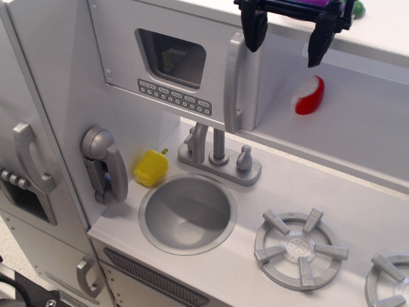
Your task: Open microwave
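I've got the gripper (289,39) spread wide w/ nothing in it, hovering at top right, just above the microwave (172,64) handle (235,83). Microwave sits up over the sink (187,213) on the counter (332,192), door shut. Fingers are both right of the handle top, prob so I can hook and pull.

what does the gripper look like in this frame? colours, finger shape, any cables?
The gripper shows, at the top edge above the microwave. Two black fingers hang from a black crossbar with a blue strip along its top; they look flat and taper to blunt tips. The bit of purple and green behind it is a toy on the kitchen's top. No markings are in view, but a black cable and part of the robot's hardware show at the bottom left corner.
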Controlling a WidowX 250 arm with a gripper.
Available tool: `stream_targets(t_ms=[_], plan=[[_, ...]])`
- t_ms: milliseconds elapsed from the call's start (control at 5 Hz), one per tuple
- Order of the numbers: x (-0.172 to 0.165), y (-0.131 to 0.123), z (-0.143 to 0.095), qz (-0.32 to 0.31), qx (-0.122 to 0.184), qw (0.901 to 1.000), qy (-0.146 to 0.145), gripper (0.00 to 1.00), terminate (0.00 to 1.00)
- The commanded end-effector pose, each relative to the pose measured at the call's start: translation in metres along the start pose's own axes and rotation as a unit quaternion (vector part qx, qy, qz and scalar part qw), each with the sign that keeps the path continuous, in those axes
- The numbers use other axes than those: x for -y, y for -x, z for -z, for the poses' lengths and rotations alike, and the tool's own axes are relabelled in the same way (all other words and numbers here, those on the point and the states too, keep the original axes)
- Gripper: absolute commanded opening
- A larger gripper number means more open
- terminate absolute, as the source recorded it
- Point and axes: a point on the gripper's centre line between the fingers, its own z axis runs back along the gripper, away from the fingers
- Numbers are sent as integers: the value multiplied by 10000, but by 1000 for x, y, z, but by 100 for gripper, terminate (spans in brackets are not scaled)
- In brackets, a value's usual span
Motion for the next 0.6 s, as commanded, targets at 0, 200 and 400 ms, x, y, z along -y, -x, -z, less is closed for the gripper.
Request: stream_targets(t_ms=[0, 200, 400], plan=[[0, 0, 0, 0, 0, 10000, 0, 100, 0], [-13, -1, -3, 117, 405, 9991, 93, 100, 0], [-28, -1, -9, 156, 559, 9981, 228, 100, 0]])
